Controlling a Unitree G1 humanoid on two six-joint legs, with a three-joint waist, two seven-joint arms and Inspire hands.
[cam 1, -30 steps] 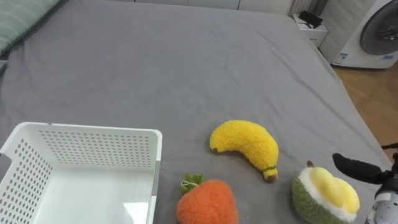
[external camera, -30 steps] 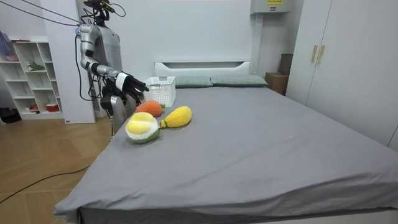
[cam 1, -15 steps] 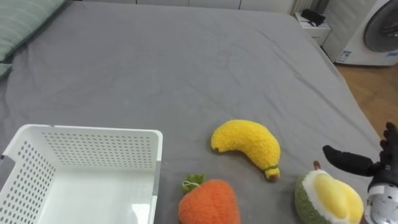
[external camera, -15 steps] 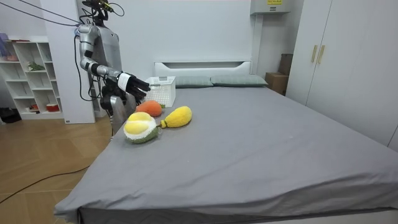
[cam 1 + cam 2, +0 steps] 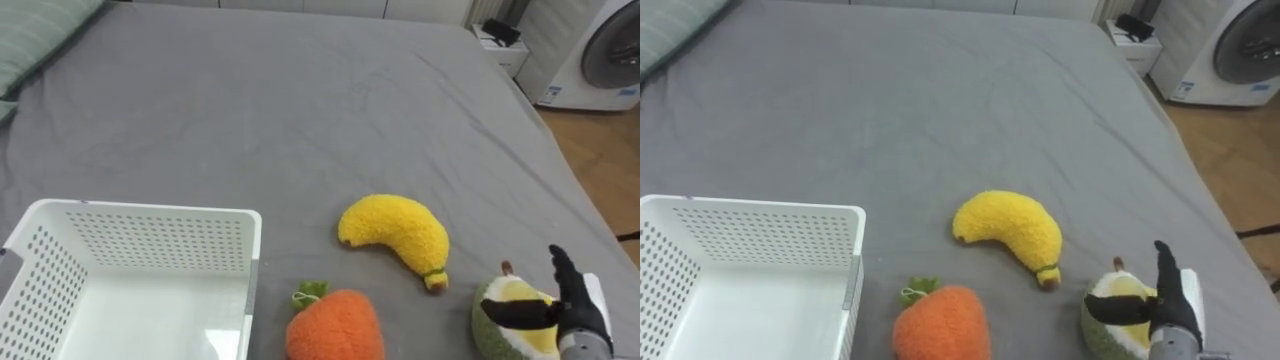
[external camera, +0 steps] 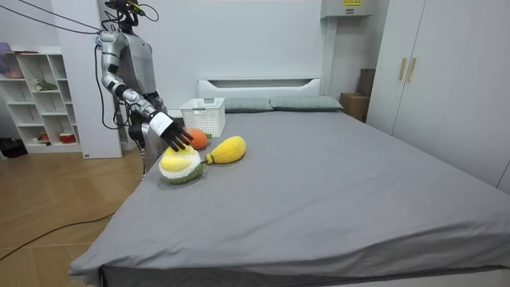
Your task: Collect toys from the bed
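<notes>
Grey bed (image 5: pixel 300 100) sheeting is forming the work surface, and the robot is standing at the bed's side near its head end, at the room view's left.

1. Right hand (image 5: pixel 572 316): it is reaching in from the lower right. The fingers (image 5: pixel 558 268) are standing straight and spread wide, and the thumb is extending flat above the top of the green and yellow plush toy (image 5: pixel 505 340). Nothing is being gripped; the hand is still moving above the toy.
2. Green and yellow plush toy: it is sitting on the sheet directly under the fingers, close to the bed's near edge.
3. Yellow banana toy (image 5: pixel 395 228): it is lying just beside the fingers, to their left and farther up the bed. Its dark-tipped stem end is pointing toward the green and yellow plush toy, and the two are sitting apart.
4. Orange plush toy (image 5: pixel 335 328): it is lying farther left of the fingers, below the banana toy, green tuft uppermost.
5. White perforated basket (image 5: pixel 150 215): it is standing well to the left of the fingers, just beside the orange plush toy, with no toy showing inside.
6. Surroundings: a washing machine (image 5: pixel 605 50) is standing on the floor beyond the bed's far right corner.
</notes>
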